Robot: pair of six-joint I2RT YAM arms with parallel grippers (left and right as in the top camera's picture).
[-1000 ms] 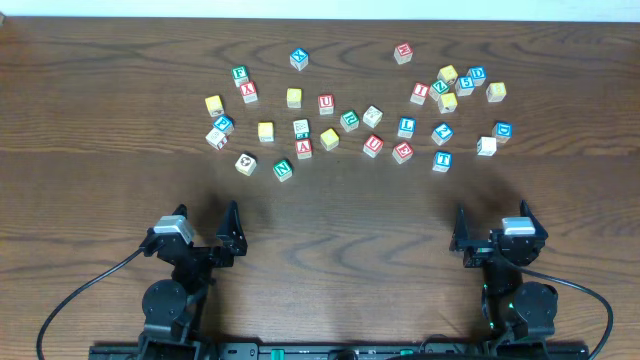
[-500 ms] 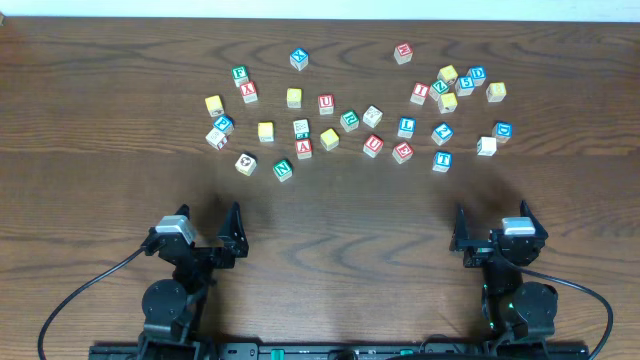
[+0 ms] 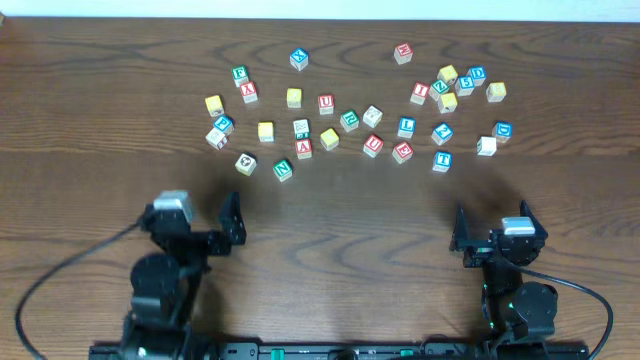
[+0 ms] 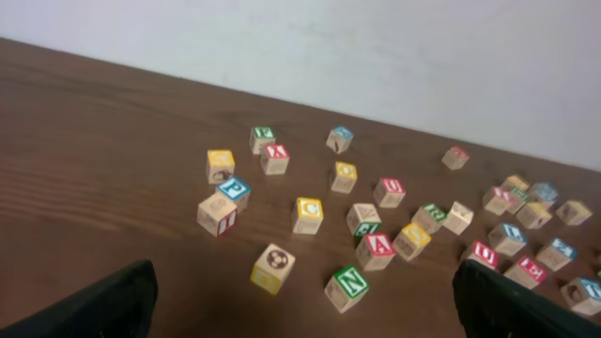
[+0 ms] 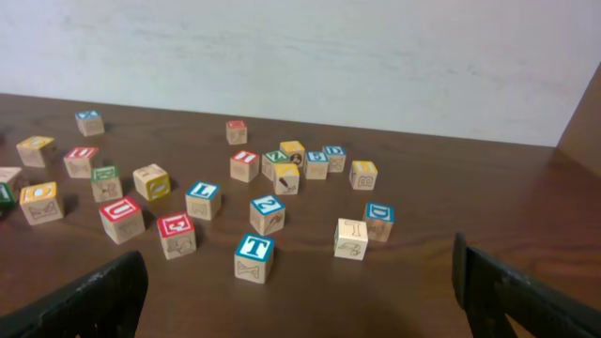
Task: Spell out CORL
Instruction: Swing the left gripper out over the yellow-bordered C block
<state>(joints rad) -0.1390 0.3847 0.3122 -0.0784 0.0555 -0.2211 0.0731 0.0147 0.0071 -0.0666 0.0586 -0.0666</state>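
Start state. The left pincer [image 3: 192, 228] and right pincer [image 3: 493, 238] are both spread wide and hold nothing. They are raised at the near edge of the worktop [image 3: 340, 230], well apart from the cubes. No letter of CORL is lined up yet.

- The blue L cube [image 3: 406, 127] is right of centre, with a red cube [image 3: 402, 151] just beside it.
- The yellow C cube [image 4: 308, 214] is left of centre.
- The yellow O cube [image 5: 41, 202] is mid-scatter.
- The green R cube [image 3: 240, 74] is far left, I think (letter too small to be sure).

Risks, as judged:
- Wide fingers could knock the L's neighbour.
- A pincer could grab the green N cube [image 3: 283, 170] or a wrong yellow.
- A cube could roll so its letter faces away.
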